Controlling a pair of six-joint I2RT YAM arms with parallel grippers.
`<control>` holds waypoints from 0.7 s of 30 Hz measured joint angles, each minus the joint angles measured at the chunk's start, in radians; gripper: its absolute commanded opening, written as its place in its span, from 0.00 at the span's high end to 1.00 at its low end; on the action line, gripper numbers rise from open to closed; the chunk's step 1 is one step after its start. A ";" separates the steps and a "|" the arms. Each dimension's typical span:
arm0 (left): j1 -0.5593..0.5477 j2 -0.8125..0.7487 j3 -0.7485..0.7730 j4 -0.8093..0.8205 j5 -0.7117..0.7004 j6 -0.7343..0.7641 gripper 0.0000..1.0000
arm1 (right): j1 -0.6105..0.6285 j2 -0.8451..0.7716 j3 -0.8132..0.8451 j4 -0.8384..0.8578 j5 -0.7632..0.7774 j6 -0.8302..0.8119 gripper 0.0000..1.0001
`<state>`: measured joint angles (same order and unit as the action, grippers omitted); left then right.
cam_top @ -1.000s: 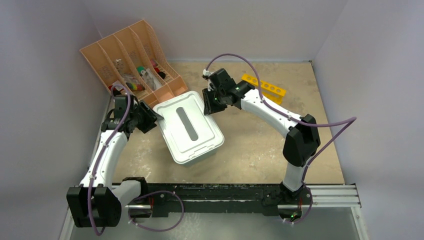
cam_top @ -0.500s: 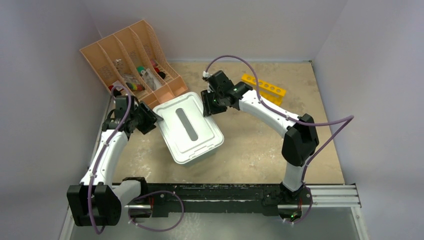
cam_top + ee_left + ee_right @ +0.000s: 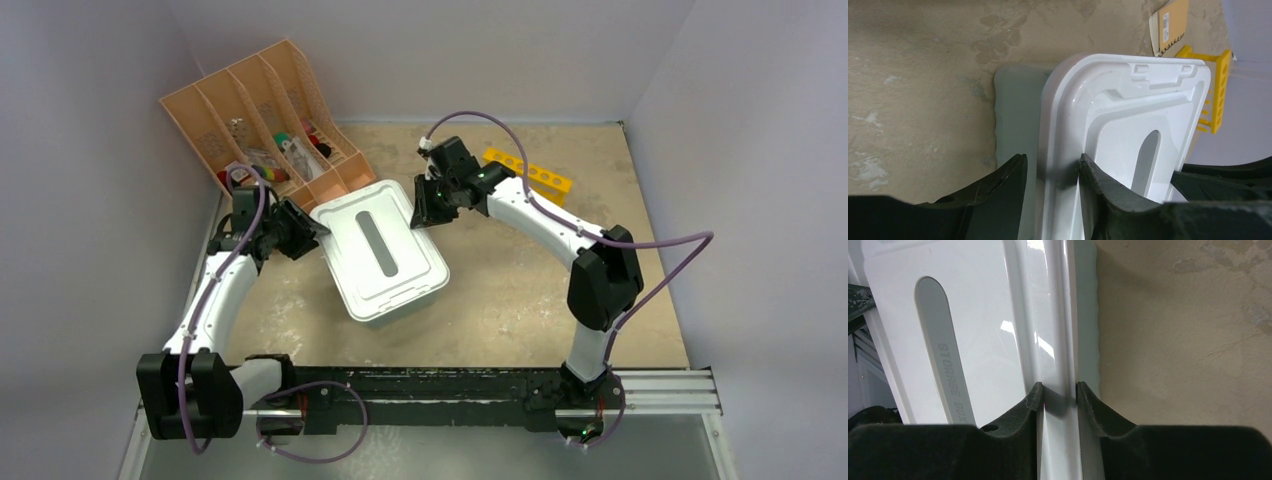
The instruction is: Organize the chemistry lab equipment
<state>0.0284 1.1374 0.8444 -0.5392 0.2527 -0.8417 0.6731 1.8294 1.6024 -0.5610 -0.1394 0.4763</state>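
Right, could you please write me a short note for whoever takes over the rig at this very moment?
Left claw: straddles the white lid at its left rim; grip unclear.
Right claw: pinched on the lid's opposite rim.
Things: small items sit in the organiser slots; yellow rack at the back; tub closed, contents hidden.
Done: some items filed.
Left: probably let go of the lid with both claws; other equipment not visible.
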 measured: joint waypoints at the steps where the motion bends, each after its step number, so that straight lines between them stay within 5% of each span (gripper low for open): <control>1: 0.000 0.004 -0.001 0.009 0.008 -0.001 0.64 | -0.009 0.000 -0.005 0.006 -0.014 0.001 0.81; 7: -0.002 0.008 -0.025 0.080 0.063 -0.011 0.63 | -0.039 -0.004 -0.017 0.030 -0.047 -0.019 0.78; 14: -0.007 0.008 -0.027 0.069 0.085 -0.001 0.46 | -0.049 -0.029 -0.037 0.046 -0.039 -0.054 0.51; 21: -0.013 0.021 0.135 -0.146 -0.062 0.077 0.34 | -0.077 -0.109 -0.037 0.026 -0.001 -0.069 0.34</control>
<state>0.0154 1.1587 0.9791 -0.6853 0.1909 -0.7643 0.5961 1.7203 1.5658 -0.5350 -0.1406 0.4072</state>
